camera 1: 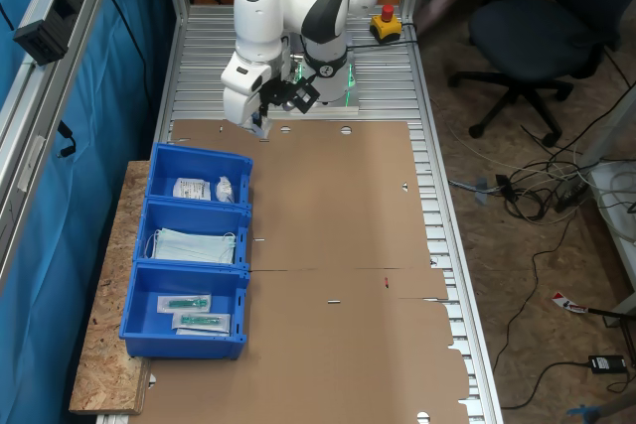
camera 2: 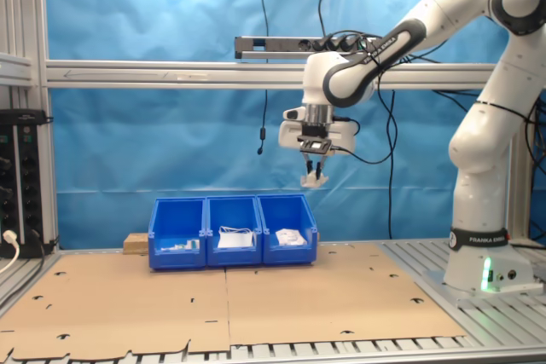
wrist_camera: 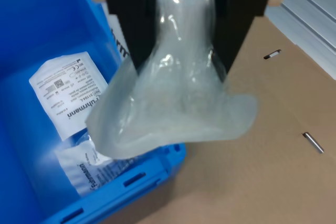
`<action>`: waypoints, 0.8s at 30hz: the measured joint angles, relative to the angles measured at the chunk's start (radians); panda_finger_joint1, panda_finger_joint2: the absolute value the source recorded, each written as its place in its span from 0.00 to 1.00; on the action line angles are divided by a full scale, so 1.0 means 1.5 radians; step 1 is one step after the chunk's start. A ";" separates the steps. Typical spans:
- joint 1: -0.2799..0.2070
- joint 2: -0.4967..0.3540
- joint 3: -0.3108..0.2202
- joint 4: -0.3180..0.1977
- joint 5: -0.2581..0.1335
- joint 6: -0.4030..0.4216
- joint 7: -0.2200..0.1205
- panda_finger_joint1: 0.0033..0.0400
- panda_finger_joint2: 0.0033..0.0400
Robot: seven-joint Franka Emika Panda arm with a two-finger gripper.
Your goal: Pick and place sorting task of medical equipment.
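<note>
Packet [wrist_camera: 173, 108] fills the near wrist view, pinched between the black fingers [wrist_camera: 128, 19] of the tool [camera 2: 313, 159], which is clamped on its upper edge; it hangs limp, long axis downward, its free edge flaring. Below and just beside it lies the end blue bin [wrist_camera: 31, 51], holding printed pouches [wrist_camera: 65, 95]. Farther off, the cardboard-covered bench [camera 2: 256, 296] sits well beneath.

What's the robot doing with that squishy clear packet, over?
Gripper shut on the translucent white sealed packet, held high. Packet hangs above the end blue plastic bin, near its rim. White packets already inside. Nothing in the way.
</note>
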 joint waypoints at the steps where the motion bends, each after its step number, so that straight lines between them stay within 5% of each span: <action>1: -0.005 0.005 0.001 0.005 0.000 -0.001 0.000 0.10 0.10; 24: -0.043 0.179 -0.011 0.121 0.000 0.003 0.000 0.10 0.10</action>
